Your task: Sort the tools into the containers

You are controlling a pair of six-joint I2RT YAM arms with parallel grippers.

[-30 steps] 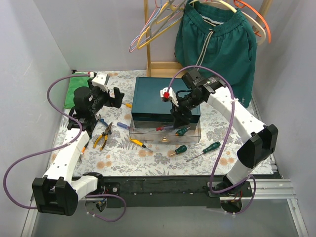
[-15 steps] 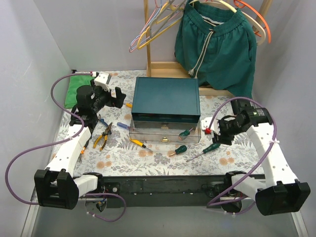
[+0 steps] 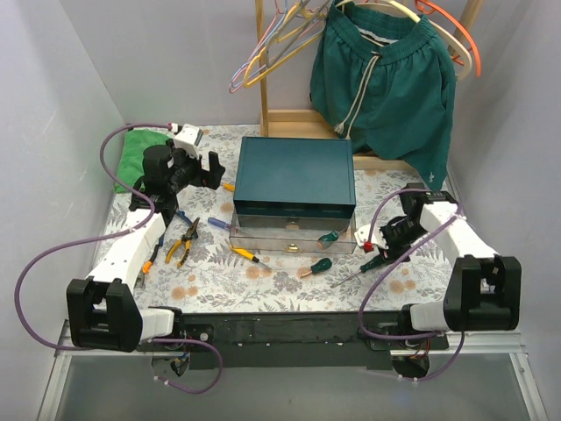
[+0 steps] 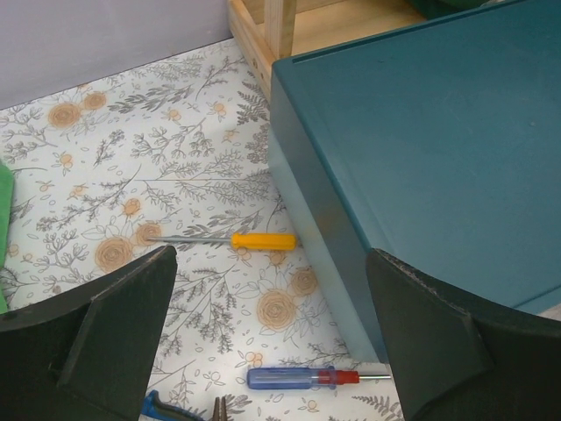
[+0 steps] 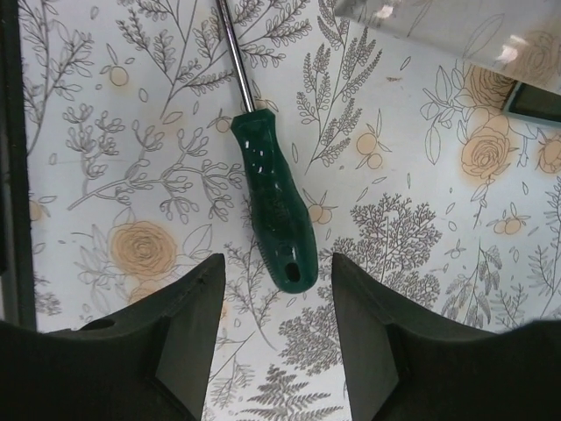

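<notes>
Green-handled screwdriver point(image 5: 273, 206) lies on the worktop point(image 5: 105, 175) near the clear drawer's point(image 3: 250, 235) right corner. The right gripper point(image 5: 276, 274) hovers with jaws apart astride its handle, apparently a pickup, so next it must lower and close. The left gripper point(image 4: 270, 263) holds its jaws wide above the yellow-handled screwdriver point(image 4: 259, 240).

Green screwdriver point(image 5: 273, 210): its shaft runs off the top edge of the right wrist view. In the left wrist view, pliers point(image 4: 219, 409) show only their tips at bottom, and the teal box point(image 4: 421, 158) is cropped at right.
</notes>
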